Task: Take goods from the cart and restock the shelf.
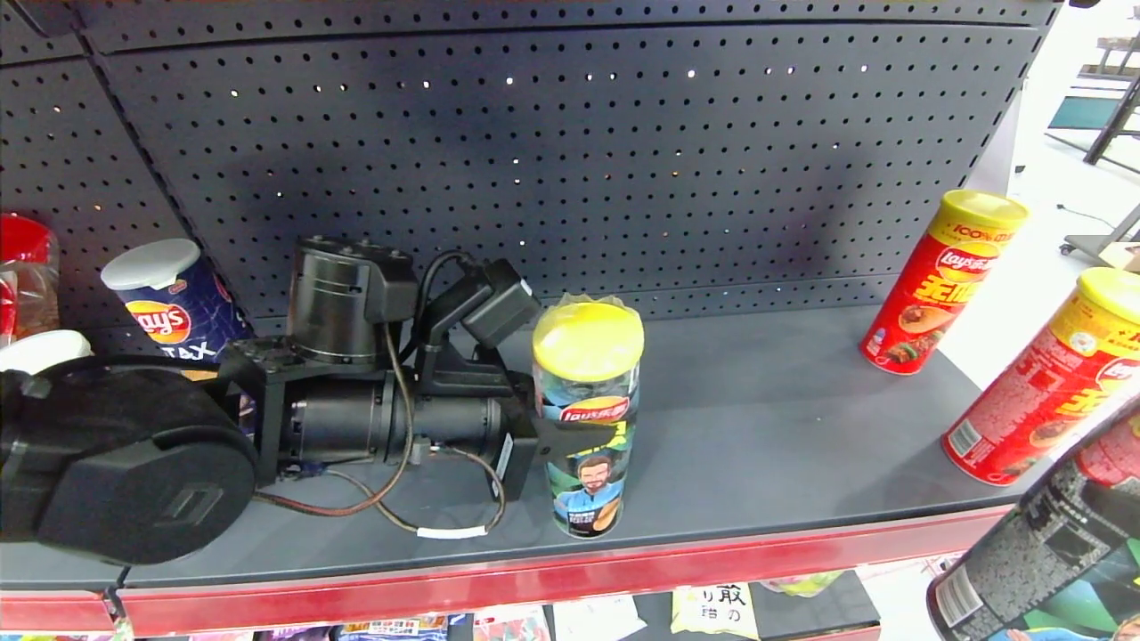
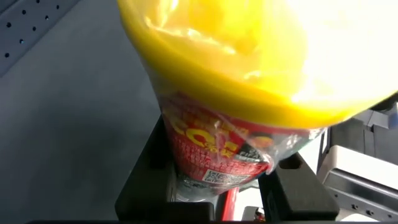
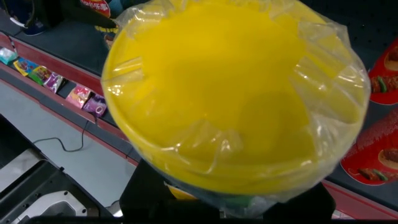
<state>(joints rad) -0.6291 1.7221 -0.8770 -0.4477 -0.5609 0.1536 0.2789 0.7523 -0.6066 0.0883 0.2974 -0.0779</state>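
One upright can [image 1: 588, 392] in left gripper [image 1: 581, 438]; tilted can [image 1: 1042, 552] seemingly in right gripper [image 3: 227, 202].

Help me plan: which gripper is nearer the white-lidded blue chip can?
Left: left gripper over the shelf, right of the blue can; right gripper farther, off its right front.

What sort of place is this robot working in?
Most likely a shop aisle: a display shelf with a pegboard back and red front rail, stocked with chip canisters, more packaged goods below.
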